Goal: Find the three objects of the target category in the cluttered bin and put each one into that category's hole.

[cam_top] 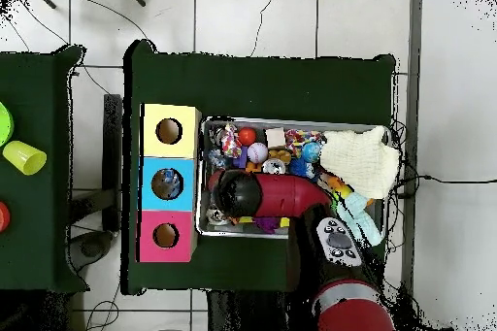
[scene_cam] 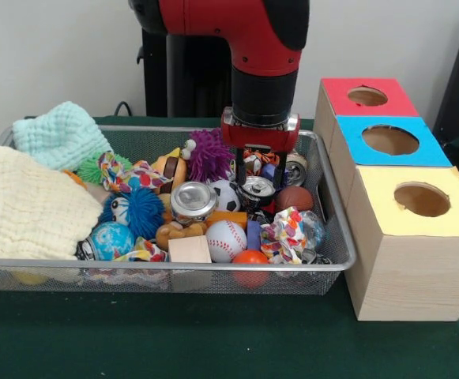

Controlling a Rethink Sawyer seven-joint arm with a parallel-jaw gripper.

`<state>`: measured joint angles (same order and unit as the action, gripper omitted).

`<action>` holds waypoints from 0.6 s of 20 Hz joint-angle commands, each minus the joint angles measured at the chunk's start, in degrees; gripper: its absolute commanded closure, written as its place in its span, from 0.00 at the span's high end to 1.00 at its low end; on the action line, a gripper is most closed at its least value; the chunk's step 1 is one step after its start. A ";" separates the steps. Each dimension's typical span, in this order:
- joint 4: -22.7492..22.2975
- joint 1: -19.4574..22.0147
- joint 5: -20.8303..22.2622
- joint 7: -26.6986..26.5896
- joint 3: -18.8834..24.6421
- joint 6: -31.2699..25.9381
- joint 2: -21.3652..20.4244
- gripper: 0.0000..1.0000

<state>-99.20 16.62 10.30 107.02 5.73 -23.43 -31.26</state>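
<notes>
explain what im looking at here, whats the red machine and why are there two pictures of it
The red and black machine is a robot arm with a gripper at its end for picking things up. One picture is taken from across the table, looking down at an angle; the other looks straight down from above, so the layout appears turned around.

On the green table sits a wire mesh bin crammed with small items: a baseball, a blue fuzzy ball, a purple spiky ball, metal cans, a wooden block and pale cloths. Beside it stand three wooden boxes with a hole in each top: red, blue and yellow.

The gripper is down among the items, at a metal can. Whether it has gripped it cannot be told.
</notes>
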 commanded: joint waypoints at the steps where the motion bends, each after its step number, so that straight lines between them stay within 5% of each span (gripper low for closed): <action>1: -1.02 3.71 1.31 -1.38 8.88 1.64 -0.87 1.00; 12: -2.71 3.05 0.12 2.26 10.69 1.05 -3.11 1.00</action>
<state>-99.65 19.43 10.30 107.02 10.63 -23.42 -33.57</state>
